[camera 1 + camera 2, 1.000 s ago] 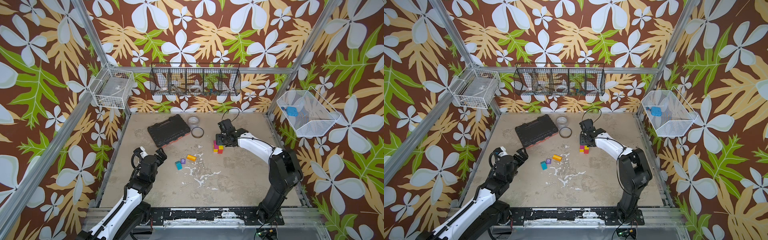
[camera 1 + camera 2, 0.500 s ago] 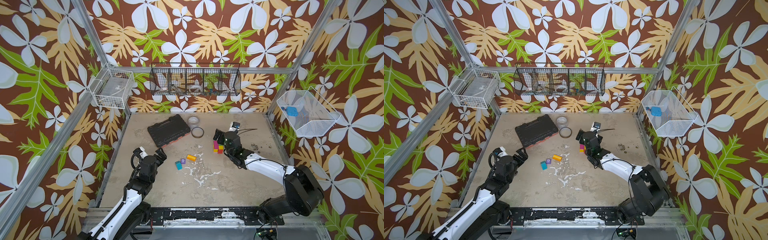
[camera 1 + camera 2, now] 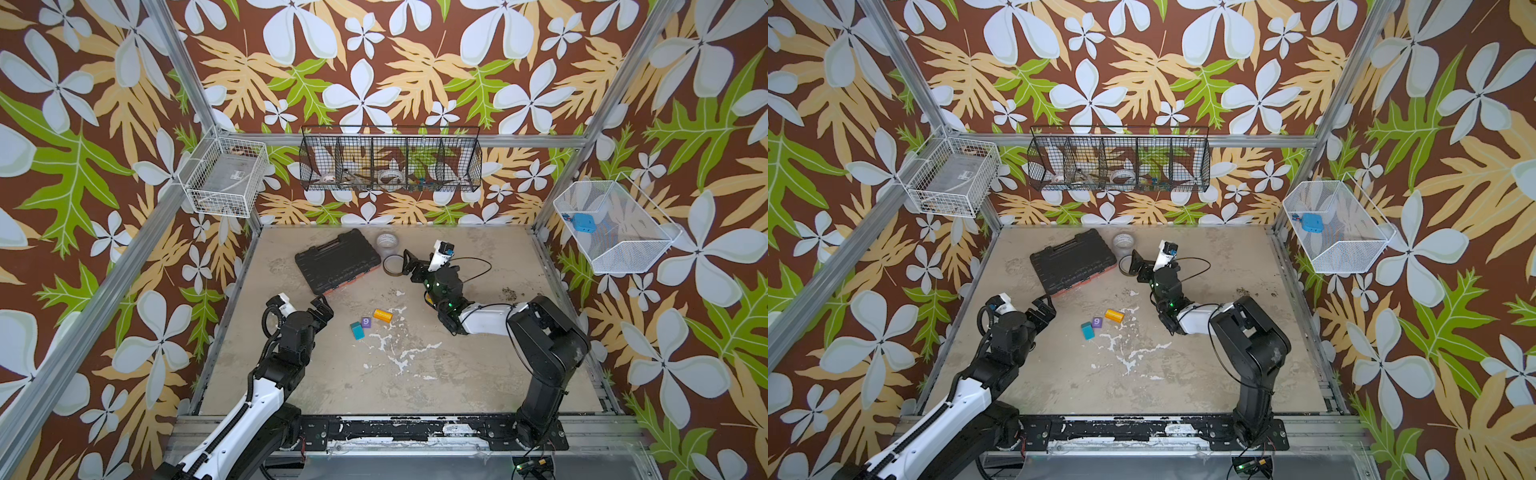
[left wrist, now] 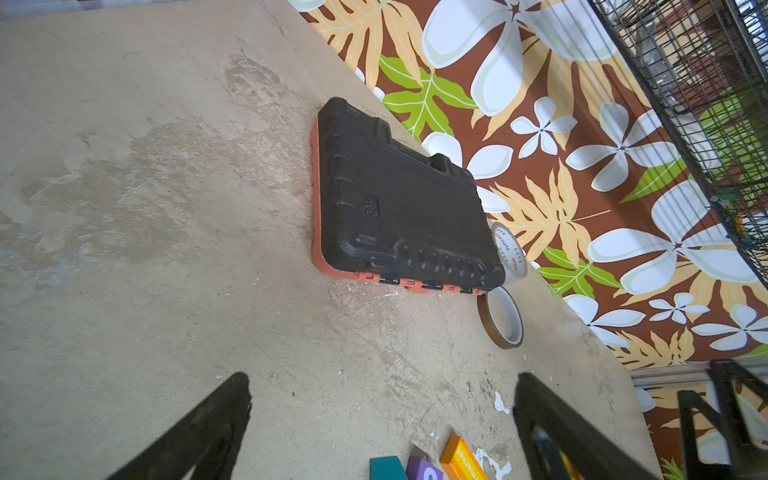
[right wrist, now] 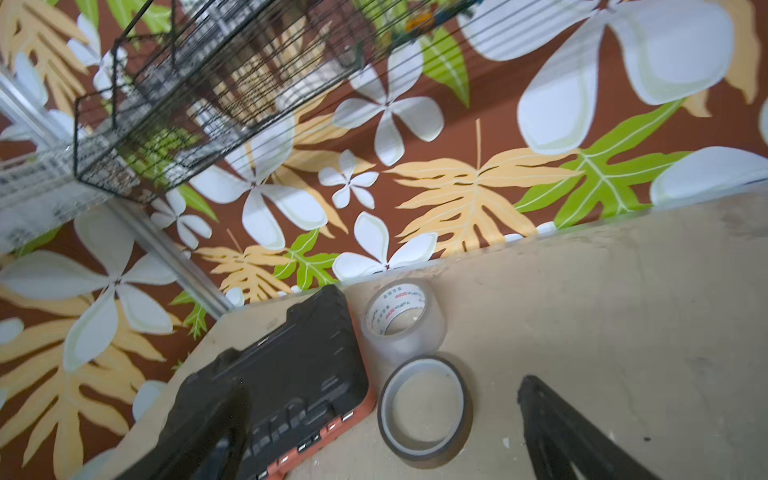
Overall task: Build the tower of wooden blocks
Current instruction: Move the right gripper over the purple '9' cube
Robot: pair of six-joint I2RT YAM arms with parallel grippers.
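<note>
Hovering released beside brown tape ring (image 5: pixel 428 455), right hand (image 3: pixel 420 259); tower unseen, likely behind its arm (image 3: pixel 486 318). Left hand (image 3: pixel 322 306) spread, ready for teal wooden block (image 3: pixel 356 331), purple "9" cube (image 3: pixel 366 322), orange cylinder (image 3: pixel 382 315) at 3 o'clock.

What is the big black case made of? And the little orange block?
The black case looks like moulded plastic: matte, ribbed top, orange latches along its edge. The orange block seems painted wood, smooth with printed letters, though paint hides any grain.
</note>
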